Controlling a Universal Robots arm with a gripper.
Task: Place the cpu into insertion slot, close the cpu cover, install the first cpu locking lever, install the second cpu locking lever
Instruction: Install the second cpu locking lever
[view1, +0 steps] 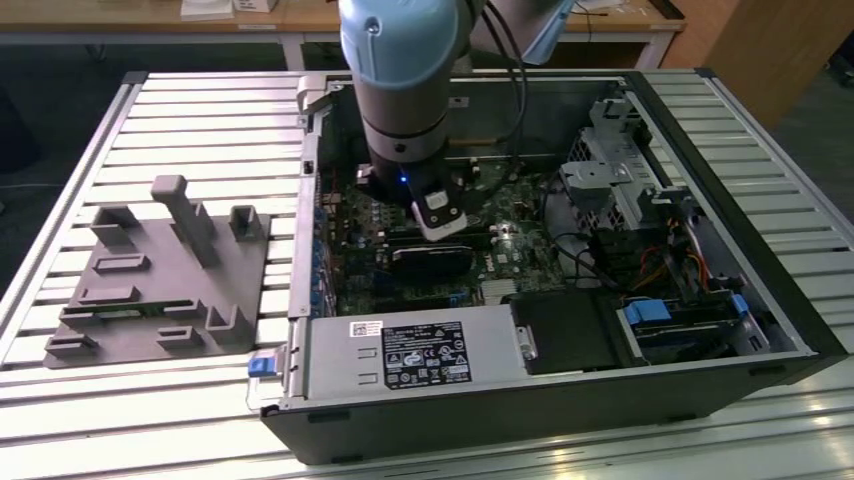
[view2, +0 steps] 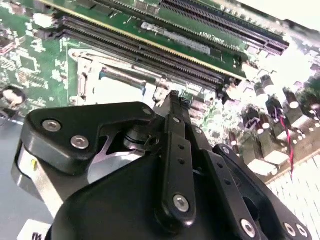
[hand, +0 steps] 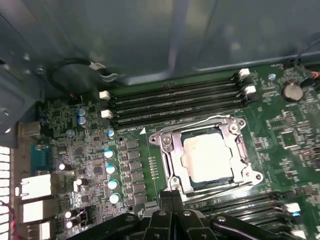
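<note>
1. On the exterior view's left, outside the case (view1: 561, 420), a grey fixture (view1: 160, 280) stands on the slatted table (view1: 200, 110), well apart from the arm.
2. A blue clip (view1: 263, 367) sits at the case's near corner on that same side, touching the case wall.
3. Your arm (view1: 400, 70) reaches straight down into the open case, and the gripper (view1: 447, 225) hangs over the green board (view1: 360, 290) about mid-case.
4. In both wrist views the gripper (hand: 171, 196) shows its jaws pressed together with nothing between them. Its tip (view2: 172, 97) is just beside the socket area, and you cannot tell if it touches anything.
5. Inside the case, the cpu (hand: 207, 157) lies flat in the slot (hand: 197, 184), pale top facing up.
6. The cover (hand: 167, 152) lies down over the slot, its window framing the cpu.
7. A thin wire lever (hand: 215, 119) runs along the cover's edge nearest the memory sockets (hand: 175, 102). You cannot tell if it is hooked.
8. On the exterior view's right, inside the case, a metal drive cage (view1: 621, 185) stands against the far wall.
</note>
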